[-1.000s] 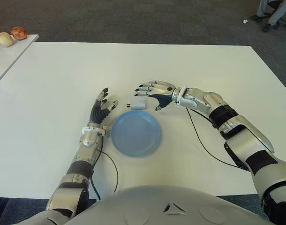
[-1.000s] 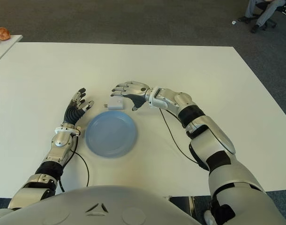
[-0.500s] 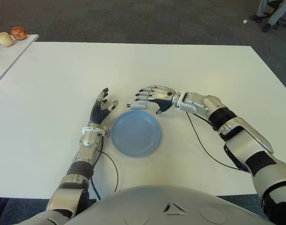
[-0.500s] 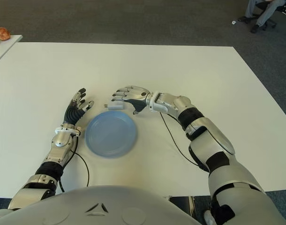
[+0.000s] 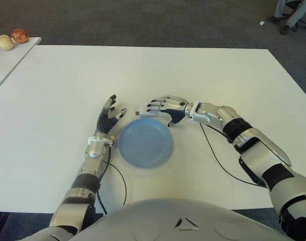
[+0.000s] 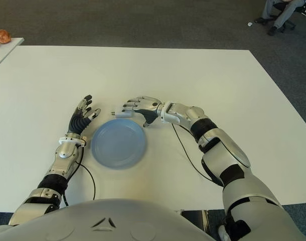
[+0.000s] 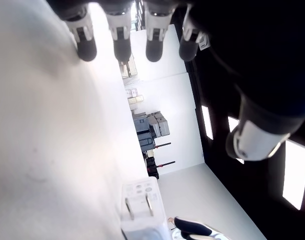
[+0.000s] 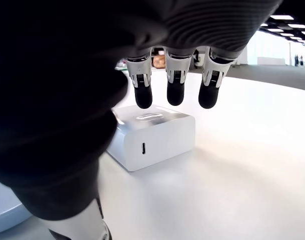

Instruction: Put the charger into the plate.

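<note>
Grasping is the step in hand: the right hand (image 5: pixel 165 106) is held over the white charger (image 8: pixel 152 134), fingers (image 8: pixel 175 86) spread and uncurled, tips just above its top face, nothing yet gripped. The charger lies on the white table (image 5: pixel 203 75) just beyond the far rim of the blue plate (image 5: pixel 145 143), prongs pointing toward the left hand (image 5: pixel 109 118). A sound grasp is judged to need thumb and fingers closed on opposite side faces, followed by a lift clear of the plate rim before release over its centre. The left hand, fingers extended and empty, is seen just left of the plate. Fruit (image 5: pixel 12 38) on a side table (image 5: pixel 7 57) lies far beyond the plate; nothing blocks the short path.
</note>
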Tool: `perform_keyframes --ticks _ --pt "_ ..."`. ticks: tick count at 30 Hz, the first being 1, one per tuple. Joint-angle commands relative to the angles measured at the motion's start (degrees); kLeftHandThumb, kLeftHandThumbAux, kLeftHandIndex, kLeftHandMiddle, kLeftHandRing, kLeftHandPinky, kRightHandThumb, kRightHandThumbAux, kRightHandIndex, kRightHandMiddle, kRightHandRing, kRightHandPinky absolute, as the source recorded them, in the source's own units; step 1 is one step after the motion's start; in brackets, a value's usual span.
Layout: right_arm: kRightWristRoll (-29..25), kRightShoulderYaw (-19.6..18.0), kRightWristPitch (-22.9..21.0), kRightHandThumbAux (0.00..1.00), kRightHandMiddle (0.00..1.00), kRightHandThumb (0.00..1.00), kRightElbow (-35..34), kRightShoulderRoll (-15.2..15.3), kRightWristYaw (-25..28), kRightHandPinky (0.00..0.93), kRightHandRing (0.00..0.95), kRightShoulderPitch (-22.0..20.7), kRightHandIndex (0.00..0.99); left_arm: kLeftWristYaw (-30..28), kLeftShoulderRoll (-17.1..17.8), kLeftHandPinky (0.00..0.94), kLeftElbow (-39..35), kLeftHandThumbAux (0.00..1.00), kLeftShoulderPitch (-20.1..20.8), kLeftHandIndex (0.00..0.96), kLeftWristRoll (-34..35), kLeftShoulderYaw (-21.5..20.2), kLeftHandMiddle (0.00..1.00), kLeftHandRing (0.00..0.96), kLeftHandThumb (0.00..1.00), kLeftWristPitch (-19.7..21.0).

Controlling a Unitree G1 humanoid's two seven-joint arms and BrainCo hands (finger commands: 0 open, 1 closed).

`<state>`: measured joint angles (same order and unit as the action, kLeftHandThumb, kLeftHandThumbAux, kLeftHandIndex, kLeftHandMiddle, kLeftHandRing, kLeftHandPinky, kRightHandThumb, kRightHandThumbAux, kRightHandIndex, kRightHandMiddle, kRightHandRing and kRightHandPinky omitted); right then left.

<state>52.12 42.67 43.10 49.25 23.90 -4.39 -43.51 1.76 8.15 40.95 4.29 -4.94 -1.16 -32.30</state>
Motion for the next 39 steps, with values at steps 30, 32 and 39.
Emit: perform_keyframes --ticks 30,32,39 --pt "-5.51 -2.48 -1.17 0.775 0.056 0.0 1.21 -0.73 8.25 0.08 0.047 2.73 0.013 -0.62 -1.2 0.036 3.16 0.563 -5.61 0.032 -0.79 1.21 0.052 0.041 0.0 4.18" --pt "-5.55 -2.63 -1.16 0.779 0.058 0.0 1.15 -0.66 8.44 0.083 0.05 2.75 0.014 -0.61 -1.23 0.037 3.01 0.56 -5.68 0.032 -0.81 1.23 0.051 0.04 0.0 4.22" --pt "-5.89 -3.16 -0.8 0.781 0.063 0.0 1.13 -0.11 9.14 0.085 0.057 2.7 0.016 -0.73 -1.24 0.037 2.64 0.549 -5.84 0.035 -0.89 1.4 0.051 0.04 0.0 4.42"
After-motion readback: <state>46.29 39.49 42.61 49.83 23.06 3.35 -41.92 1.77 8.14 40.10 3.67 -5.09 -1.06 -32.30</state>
